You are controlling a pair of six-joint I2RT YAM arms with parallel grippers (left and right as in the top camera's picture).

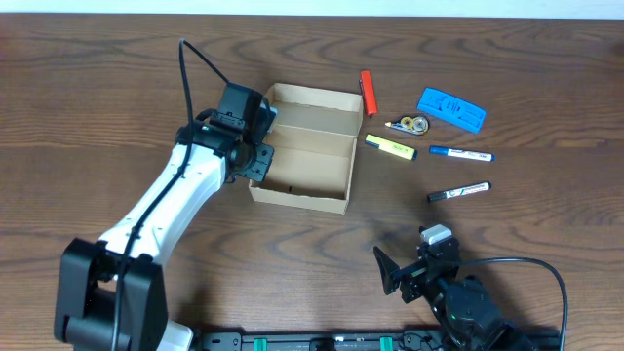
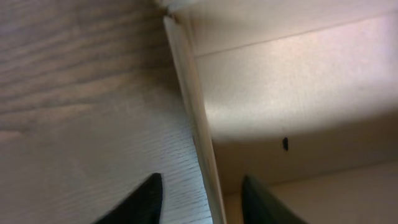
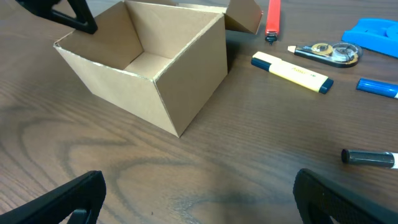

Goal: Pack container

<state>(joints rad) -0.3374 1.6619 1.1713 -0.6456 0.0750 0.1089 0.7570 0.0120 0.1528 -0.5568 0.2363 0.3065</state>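
Observation:
The container (image 1: 298, 199) is an open tan cardboard box at the table's middle, its flap lid folded back at the far side, nothing inside. My left gripper (image 1: 256, 158) is open and straddles the box's left wall (image 2: 186, 81): one finger is outside and one inside, with gaps to the wall in the left wrist view (image 2: 202, 182). My right gripper (image 1: 408, 275) is open and empty over bare table near the front edge, well short of the box (image 3: 186, 81).
Right of the box lie a red stapler (image 1: 368, 94), a yellow highlighter (image 1: 390, 146), a correction tape (image 1: 409, 124), a blue flat case (image 1: 451, 108), a blue marker (image 1: 460, 153) and a black marker (image 1: 458, 192).

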